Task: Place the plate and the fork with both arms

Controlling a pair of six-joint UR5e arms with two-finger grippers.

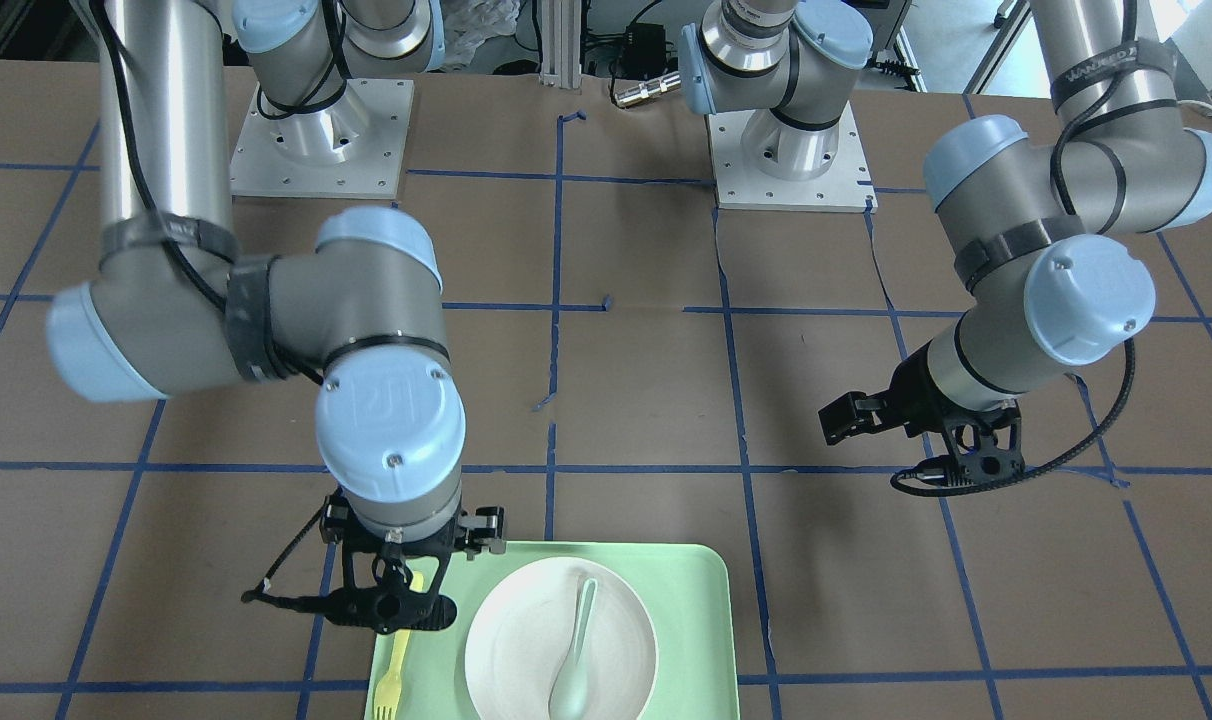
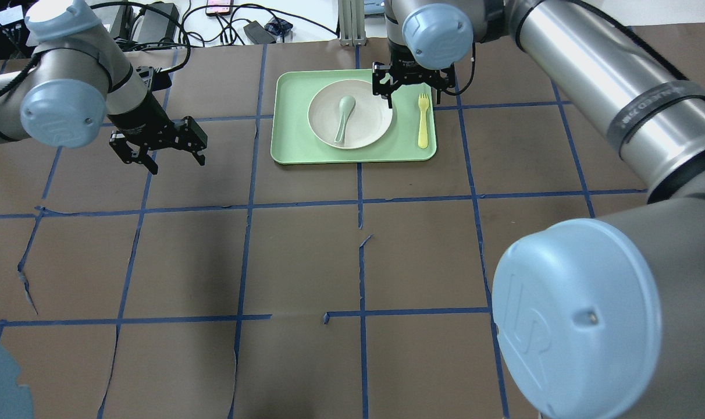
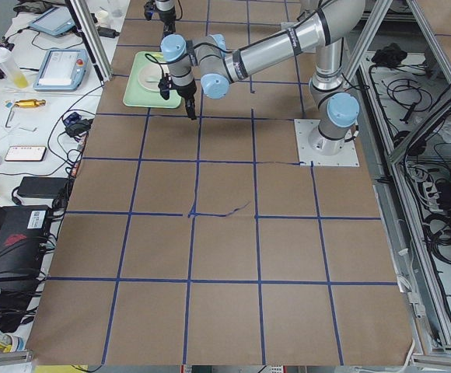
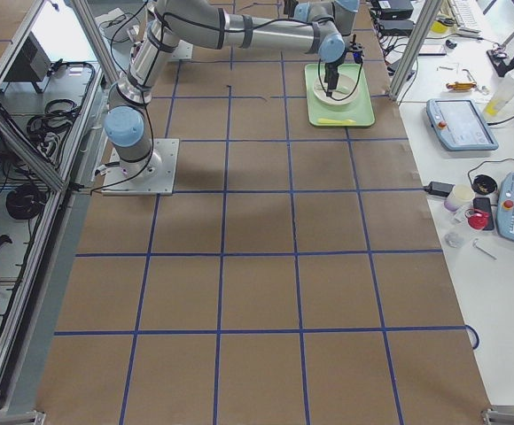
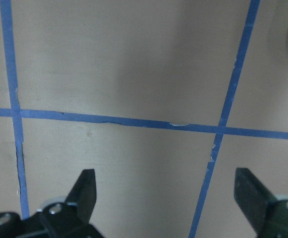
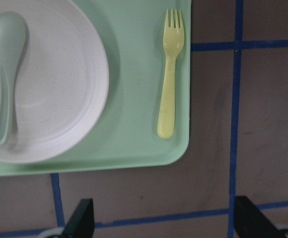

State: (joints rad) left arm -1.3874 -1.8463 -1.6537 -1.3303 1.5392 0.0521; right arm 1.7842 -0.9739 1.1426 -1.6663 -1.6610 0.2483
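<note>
- Progress: the plate [image 2: 369,121] sits on the mint-green tray [image 2: 291,142], and a grey-green spoon [image 2: 344,116] lies in it.
- The fork [image 2: 423,119] lies flat on the same tray, just beside the plate and not touching it, tines toward the far side.
- Neither item is held. If the tray is the goal, placing looks done. If not, nothing has been picked up yet. Can't tell which from these views.
- The right gripper [image 2: 417,93] hangs by the tray's near right corner, off the fork's handle end. Its fingers [image 6: 83,213] are spread wide with nothing between them.
- The left gripper [image 2: 178,160] is over bare tabletop [image 2: 306,256], well apart from the tray. Its fingers [image 5: 87,186] are also spread and empty.
- Edges: the fork runs parallel to the tray's raised right rim and close inside it, so there's little room for a finger on that side. The gap on the plate side is wider.
- The plate rim is near the tray's far edge. The spoon would ride along if the plate is lifted.
- The tray sits at the far end of the tabletop, with a metal post [image 2: 352,23] and cables just beyond it.
- Room: there's a wide stretch of bare brown tabletop with a blue tape grid [image 2: 361,201] between the tray and the robot, and nothing lies on it.
</note>
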